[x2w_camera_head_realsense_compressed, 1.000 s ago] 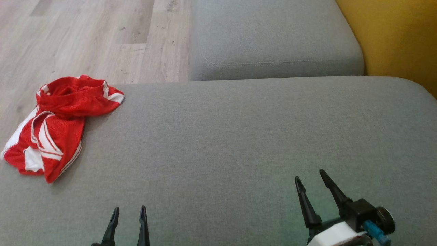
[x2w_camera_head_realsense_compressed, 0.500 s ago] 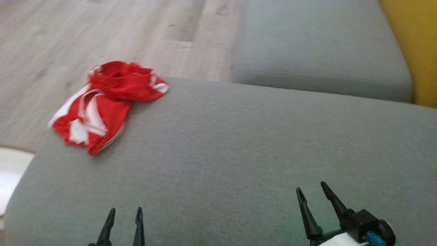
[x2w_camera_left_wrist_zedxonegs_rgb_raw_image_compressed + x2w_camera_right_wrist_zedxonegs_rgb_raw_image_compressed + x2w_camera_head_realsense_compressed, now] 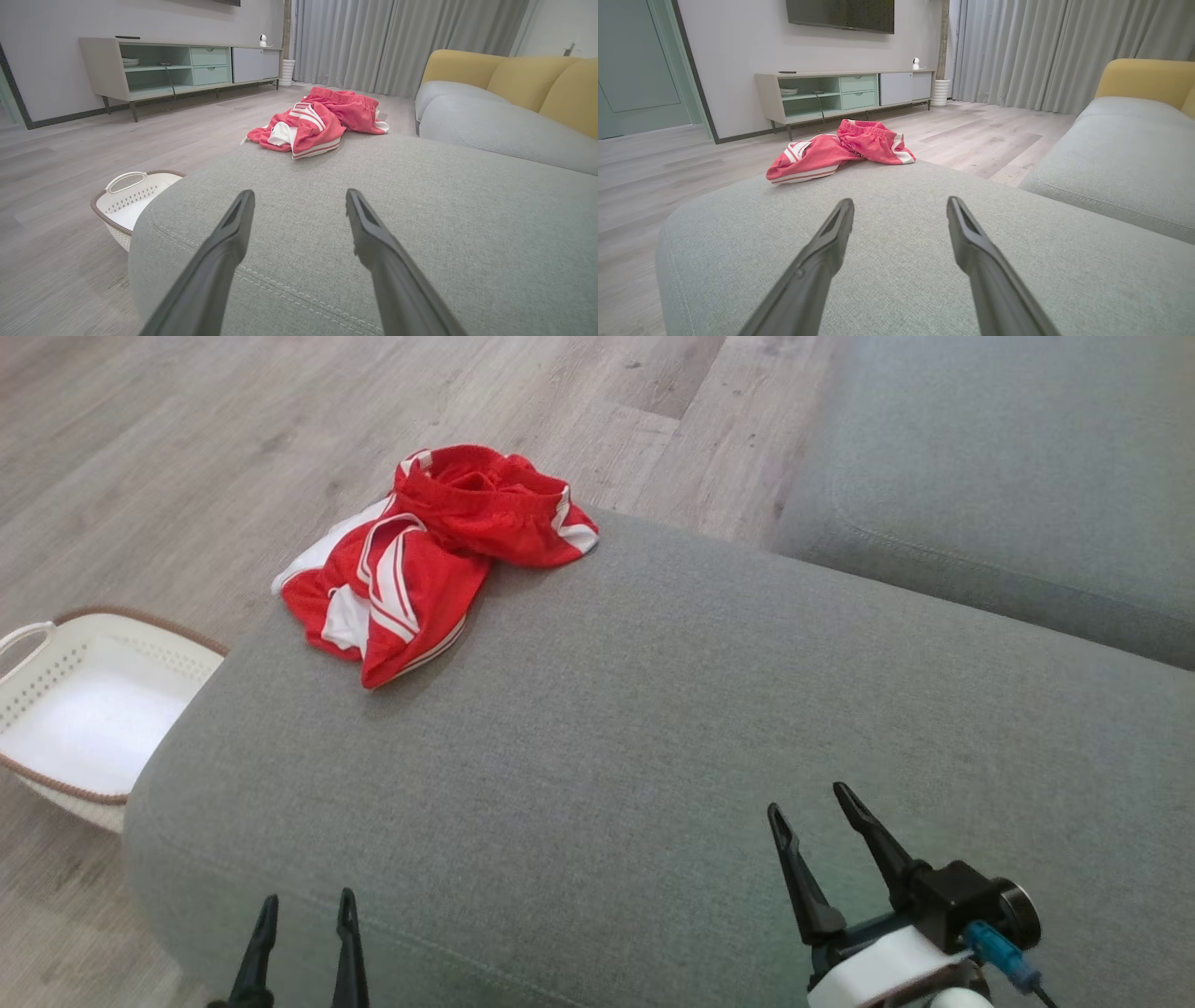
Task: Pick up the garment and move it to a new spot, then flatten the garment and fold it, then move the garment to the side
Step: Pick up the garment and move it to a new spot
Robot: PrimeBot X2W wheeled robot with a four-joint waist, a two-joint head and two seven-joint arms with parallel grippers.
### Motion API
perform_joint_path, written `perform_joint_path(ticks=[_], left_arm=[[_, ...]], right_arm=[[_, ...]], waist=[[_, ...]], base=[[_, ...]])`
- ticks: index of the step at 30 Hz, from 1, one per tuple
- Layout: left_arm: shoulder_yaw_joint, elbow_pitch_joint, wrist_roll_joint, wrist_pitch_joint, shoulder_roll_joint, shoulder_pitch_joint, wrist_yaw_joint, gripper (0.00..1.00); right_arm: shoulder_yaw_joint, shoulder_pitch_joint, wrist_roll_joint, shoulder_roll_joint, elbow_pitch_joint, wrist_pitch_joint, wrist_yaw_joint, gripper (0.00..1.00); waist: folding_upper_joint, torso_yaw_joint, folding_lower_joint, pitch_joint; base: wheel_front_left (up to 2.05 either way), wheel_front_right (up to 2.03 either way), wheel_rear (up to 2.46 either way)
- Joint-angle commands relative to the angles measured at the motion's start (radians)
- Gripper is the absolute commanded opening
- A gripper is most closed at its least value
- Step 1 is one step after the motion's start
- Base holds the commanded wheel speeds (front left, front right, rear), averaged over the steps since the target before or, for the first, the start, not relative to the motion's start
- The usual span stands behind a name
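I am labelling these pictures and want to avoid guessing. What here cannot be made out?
Garment, head view: crumpled; its own folds hide its shape and underside.
Basket, head view: cut off by the left edge, one side hidden behind the cushion.
Left gripper, head view: the bottom edge cuts off all but the fingertips.
Things on the shelves of the cabinet, right wrist view: too small to name.

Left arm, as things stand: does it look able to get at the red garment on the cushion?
Probably yes. The left gripper is open, and bare grey cushion lies between it and the red garment at the far edge. Nothing blocks the way, though the reach looks long.
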Motion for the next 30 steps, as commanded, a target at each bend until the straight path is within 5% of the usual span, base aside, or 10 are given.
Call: perform_joint_path(ticks=[1, 12, 21, 25, 30], left_arm=[[0.040, -0.038, -0.009, -0.009, -0.005, -0.033, 0.009, 1.00], [0.090, -0.135, -0.050, -0.013, 0.017, -0.045, 0.003, 1.00], [0.219, -0.394, -0.019, 0.155, 0.282, -0.241, -0.039, 1.00], [0.263, -0.392, -0.030, 0.237, 0.383, -0.391, -0.064, 1.00], [0.261, -0.285, -0.076, 0.313, 0.434, -0.564, -0.097, 1.00]], right_arm=[[0.026, -0.049, -0.003, -0.008, -0.021, -0.011, -0.001, 1.00], [-0.018, -0.031, -0.025, -0.008, -0.032, -0.011, -0.001, 1.00], [-0.080, -0.018, -0.086, -0.008, -0.063, -0.011, -0.001, 1.00], [-0.080, -0.047, -0.124, -0.008, -0.071, -0.011, -0.001, 1.00], [-0.096, -0.101, -0.179, -0.008, -0.097, -0.003, -0.001, 1.00]], waist=[[0.0000, 0.009, -0.0001, 0.010], [0.0000, 0.028, -0.0001, 0.023], [0.0000, -0.018, -0.0001, 0.057], [0.0000, -0.070, -0.0001, 0.092], [0.0000, -0.126, -0.0001, 0.180]], base=[[0.00, 0.00, 0.00], [0.00, 0.00, 0.00], [0.00, 0.00, 0.00], [0.00, 0.00, 0.00], [0.00, 0.00, 0.00]])
